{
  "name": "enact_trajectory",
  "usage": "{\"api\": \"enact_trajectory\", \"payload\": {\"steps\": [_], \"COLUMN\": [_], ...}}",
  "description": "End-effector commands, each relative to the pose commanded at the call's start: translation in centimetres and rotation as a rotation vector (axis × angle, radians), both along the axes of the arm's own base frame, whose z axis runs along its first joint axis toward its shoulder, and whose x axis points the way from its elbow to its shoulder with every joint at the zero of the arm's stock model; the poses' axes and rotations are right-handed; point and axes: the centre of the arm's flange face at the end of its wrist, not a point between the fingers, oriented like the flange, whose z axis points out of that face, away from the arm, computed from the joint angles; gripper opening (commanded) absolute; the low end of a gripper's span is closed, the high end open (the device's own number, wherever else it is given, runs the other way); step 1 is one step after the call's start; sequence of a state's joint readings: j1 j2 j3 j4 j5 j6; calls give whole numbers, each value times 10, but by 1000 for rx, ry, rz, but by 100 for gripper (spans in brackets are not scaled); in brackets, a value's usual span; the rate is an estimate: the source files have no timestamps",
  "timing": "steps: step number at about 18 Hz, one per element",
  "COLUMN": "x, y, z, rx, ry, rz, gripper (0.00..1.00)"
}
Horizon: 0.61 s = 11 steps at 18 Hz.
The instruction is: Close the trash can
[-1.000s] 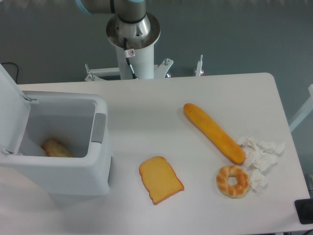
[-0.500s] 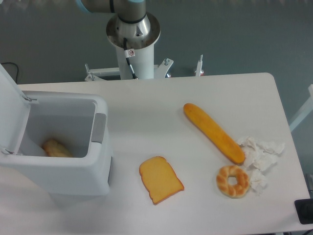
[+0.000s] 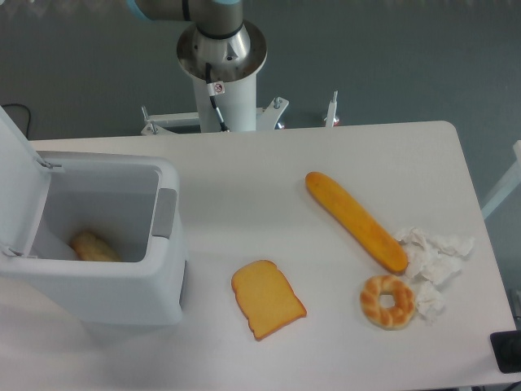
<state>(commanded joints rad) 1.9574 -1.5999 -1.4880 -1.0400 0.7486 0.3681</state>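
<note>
The white trash can (image 3: 122,285) stands at the left of the table with its lid (image 3: 18,183) swung open and upright at the far left edge. A grey latch tab (image 3: 164,213) sits on its right rim. A brown bread piece (image 3: 94,247) lies inside. Only the arm's base column (image 3: 221,73) shows at the top; the gripper is out of view.
On the white table (image 3: 244,187) lie a toast slice (image 3: 267,298), a long baguette (image 3: 355,220), a ring-shaped pastry (image 3: 388,300) and crumpled white paper (image 3: 433,259) at the right. A dark object (image 3: 506,352) sits at the lower right corner.
</note>
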Motion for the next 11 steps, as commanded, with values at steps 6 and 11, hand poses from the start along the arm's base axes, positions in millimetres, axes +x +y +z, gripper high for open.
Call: {"api": "enact_trajectory", "payload": {"steps": [6, 11], "x": [-3, -7], "y": [7, 8], "z": [-8, -11], "rx": [-10, -14], "ry": [-1, 15], "rz": [1, 9], "gripper": [100, 100]}}
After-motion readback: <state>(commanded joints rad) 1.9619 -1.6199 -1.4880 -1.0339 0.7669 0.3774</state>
